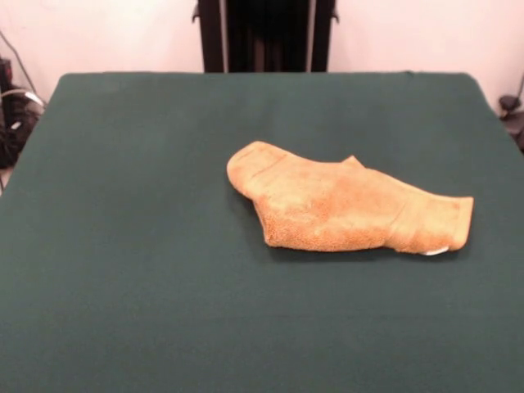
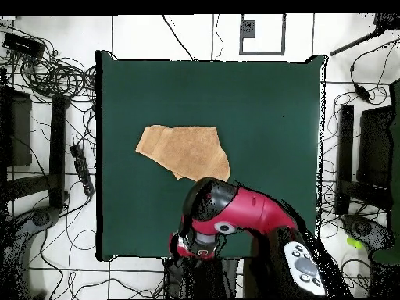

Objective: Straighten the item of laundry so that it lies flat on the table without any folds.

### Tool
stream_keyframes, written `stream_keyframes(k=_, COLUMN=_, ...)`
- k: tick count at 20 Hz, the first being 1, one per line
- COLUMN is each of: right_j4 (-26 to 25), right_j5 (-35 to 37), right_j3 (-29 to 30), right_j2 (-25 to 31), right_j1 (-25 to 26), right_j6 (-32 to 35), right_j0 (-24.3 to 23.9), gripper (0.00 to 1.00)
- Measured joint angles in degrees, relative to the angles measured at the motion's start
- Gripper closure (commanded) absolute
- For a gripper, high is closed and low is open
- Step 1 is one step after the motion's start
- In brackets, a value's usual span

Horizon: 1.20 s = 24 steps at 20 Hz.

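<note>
Towel (image 1: pixel 344 209) right of centre on table (image 1: pixel 123 246), folded over itself. Judged soft, light, limp; pinch loose upper-layer corner near ribbed band, peel open. Arm (image 2: pixel 234 211) drawn back; fingers' state: cannot tell.

Tangled black cables (image 2: pixel 47 74) seen on tiled floor (image 2: pixel 180 35) beside table's edge. Black power strip (image 2: pixel 82 168) laid alongside. Dark square frame (image 2: pixel 262 33) seen on floor. Black equipment (image 1: pixel 12 110) glimpsed at side.
</note>
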Motion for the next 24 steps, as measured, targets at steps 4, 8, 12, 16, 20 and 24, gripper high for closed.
stream_keyframes(k=4, right_j4=0.1, right_j5=-5.4, right_j3=0.4, right_j2=-0.3, right_j1=2.7, right_j6=0.0, right_j0=1.5, gripper=0.00)
stream_keyframes(k=8, right_j4=0.1, right_j5=-10.1, right_j3=1.3, right_j2=-0.7, right_j1=5.4, right_j6=0.0, right_j0=3.4, gripper=0.00)
stream_keyframes(k=12, right_j4=0.1, right_j5=-12.2, right_j3=2.0, right_j2=-1.2, right_j1=8.1, right_j6=0.0, right_j0=5.0, gripper=0.00)
stream_keyframes(k=16, right_j4=0.1, right_j5=-12.3, right_j3=2.8, right_j2=-1.4, right_j1=11.4, right_j6=0.0, right_j0=6.0, gripper=0.00)
stream_keyframes(k=20, right_j4=0.1, right_j5=-12.6, right_j3=3.4, right_j2=-1.4, right_j1=14.3, right_j6=0.0, right_j0=5.9, gripper=0.00)
stream_keyframes(k=24, right_j4=-0.1, right_j5=-15.2, right_j3=3.4, right_j2=-1.4, right_j1=20.5, right_j6=0.0, right_j0=5.7, gripper=0.00)
